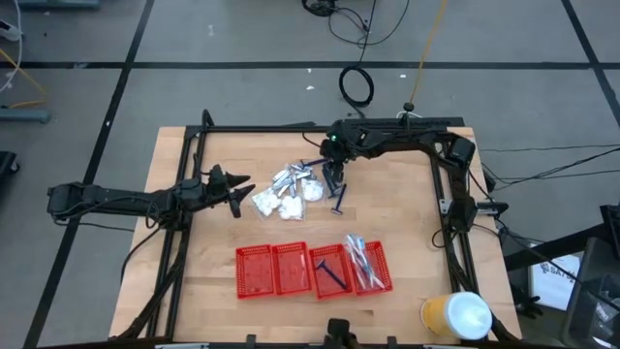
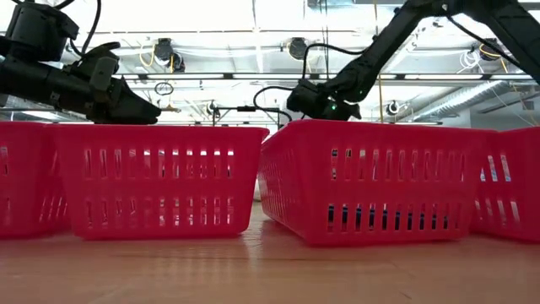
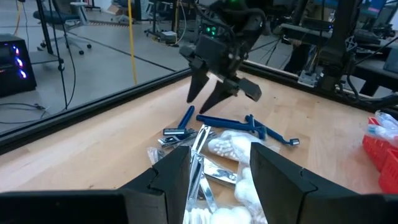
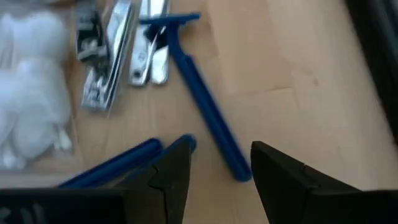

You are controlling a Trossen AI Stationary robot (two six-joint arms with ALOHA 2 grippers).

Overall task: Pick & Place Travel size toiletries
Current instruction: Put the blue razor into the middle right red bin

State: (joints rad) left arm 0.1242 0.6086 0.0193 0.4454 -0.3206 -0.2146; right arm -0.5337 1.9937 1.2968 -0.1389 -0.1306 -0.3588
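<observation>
One blue razor | apparently just beyond right end effector | fingers parted

**Materials and finish**

Table: pale wood, smooth matt. Baskets: glossy red plastic mesh. Razors: matt blue plastic. Nail clippers: shiny silvery metal. Packets: soft white, clear glossy wrap.

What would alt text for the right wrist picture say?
The right pincer, open and empty, hovers just above a blue razor lying on the wooden table. Silver nail clippers and a white packet lie beside it.
</observation>
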